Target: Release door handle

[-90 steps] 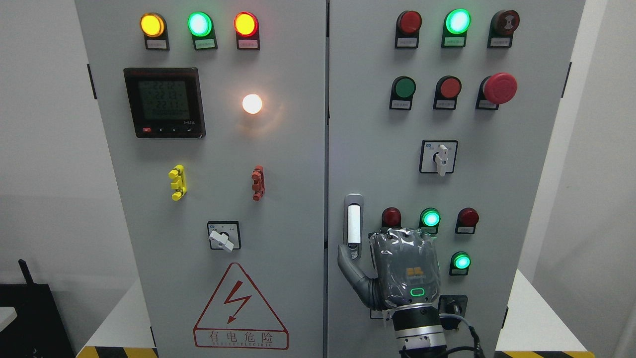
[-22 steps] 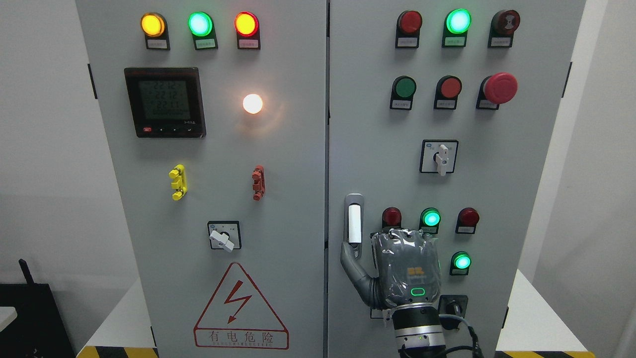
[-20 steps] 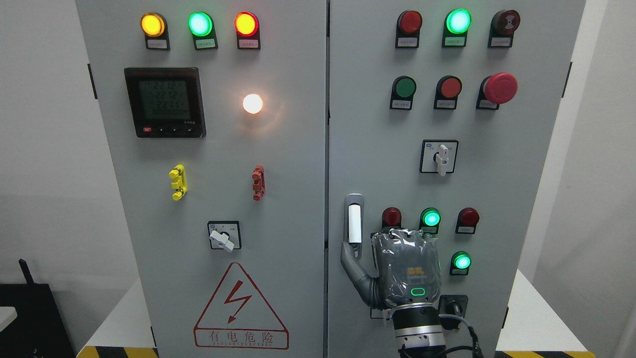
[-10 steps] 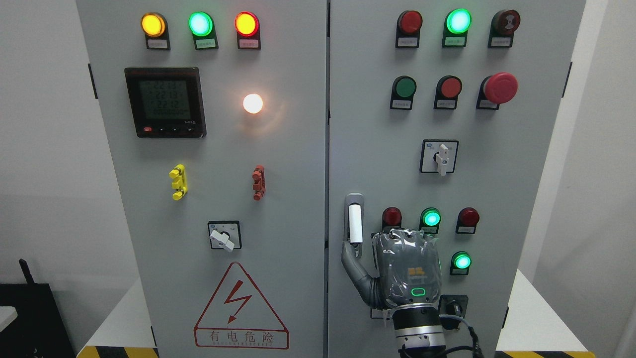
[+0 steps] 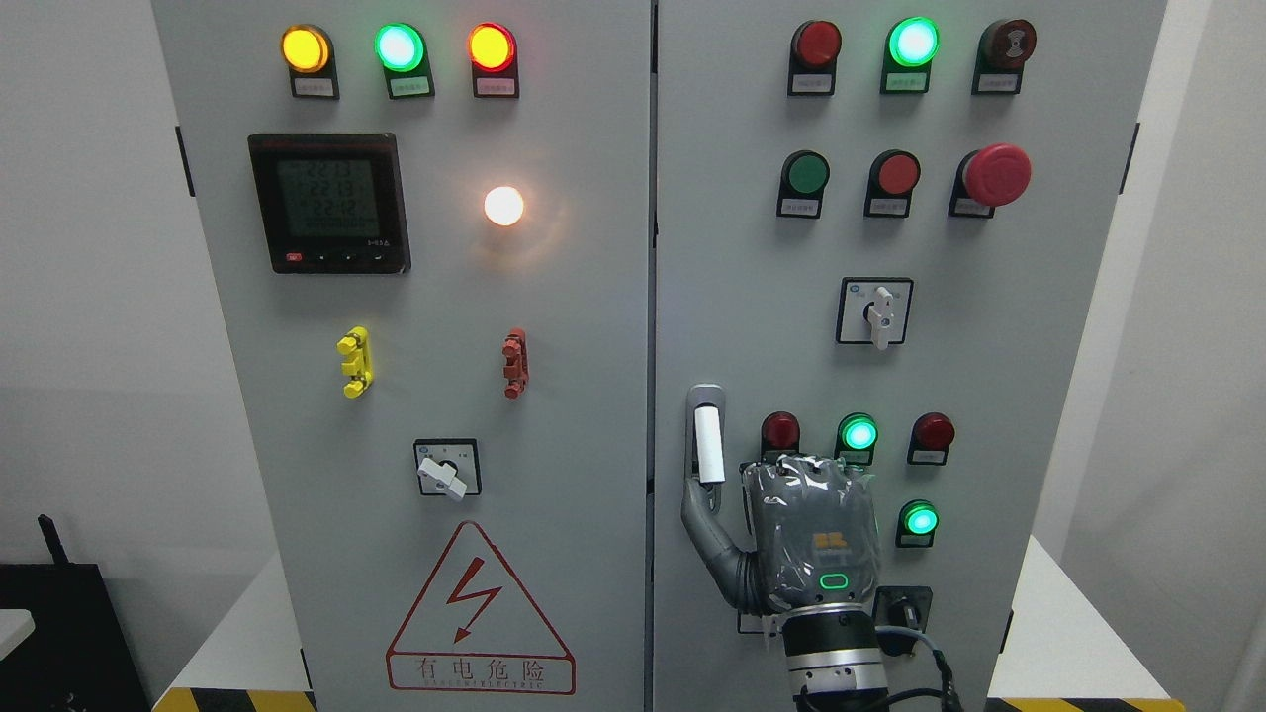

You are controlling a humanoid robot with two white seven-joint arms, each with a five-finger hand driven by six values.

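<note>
Wrist and forearm of my right hand (image 5: 809,539) are coming up from the bottom edge right of the middle, and the hand is sitting against the right-hand door (image 5: 752,297) of the cabinet, back toward the camera. From here I am seeing only the thumb (image 5: 704,514) clearly: it is reaching up and left, its tip lying at the lower end of the door handle (image 5: 706,442). The other fingers are hidden behind the palm, so I cannot tell whether they are curled on anything or standing apart. The handle is standing upright near the door's left edge, just beside the seam between the two doors, a white lever in a grey recessed surround. I am judging it as rigid metal or hard plastic, smooth and a little slippery, light to move but sprung or latched, so it may be snapping back once I let go. Any hold belongs on the lever's lower end, where the thumb is now; easing straight back off it looks safest. Just beside the knuckles, a red lamp (image 5: 780,432) is unlit and a green lamp (image 5: 858,433) is glowing, with another green lamp (image 5: 920,519) to the right, and I am minding those while withdrawing. Higher up, the rotary switch (image 5: 875,311) and the red mushroom button (image 5: 996,175) are sitting well apart from the hand. No left arm is showing.
</note>
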